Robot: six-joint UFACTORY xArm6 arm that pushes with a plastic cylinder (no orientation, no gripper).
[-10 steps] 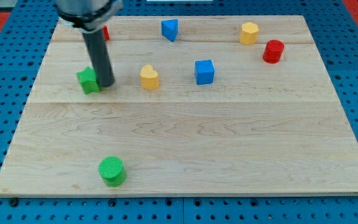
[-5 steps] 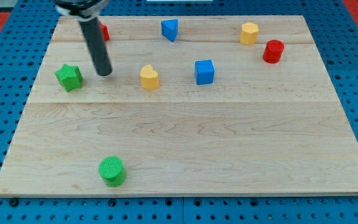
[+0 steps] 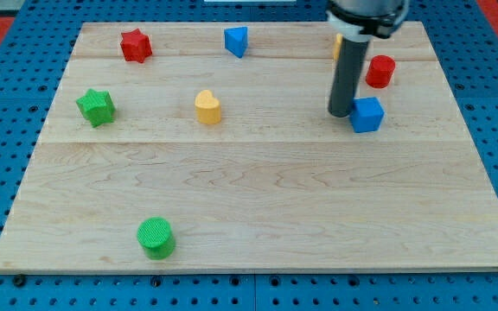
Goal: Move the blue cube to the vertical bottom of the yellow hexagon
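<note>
The blue cube (image 3: 367, 114) lies on the wooden board (image 3: 258, 199) at the view's right, below and left of the red cylinder (image 3: 379, 71). My tip (image 3: 341, 112) stands right against the cube's left side. The rod rises over the yellow hexagon (image 3: 337, 41), so only a thin yellow strip shows at its left edge near the view's top. The cube sits below that hexagon and a little to its right.
A blue triangular block (image 3: 236, 41) and a red star (image 3: 134, 45) lie near the view's top. A yellow heart (image 3: 207, 107) and a green star (image 3: 96, 106) lie left of centre. A green cylinder (image 3: 156, 238) lies at the bottom left.
My tip has swept from the view's left, near the green star, to the right. The blue cube has moved right and slightly down. The rod now covers the yellow hexagon; the red star is uncovered.
</note>
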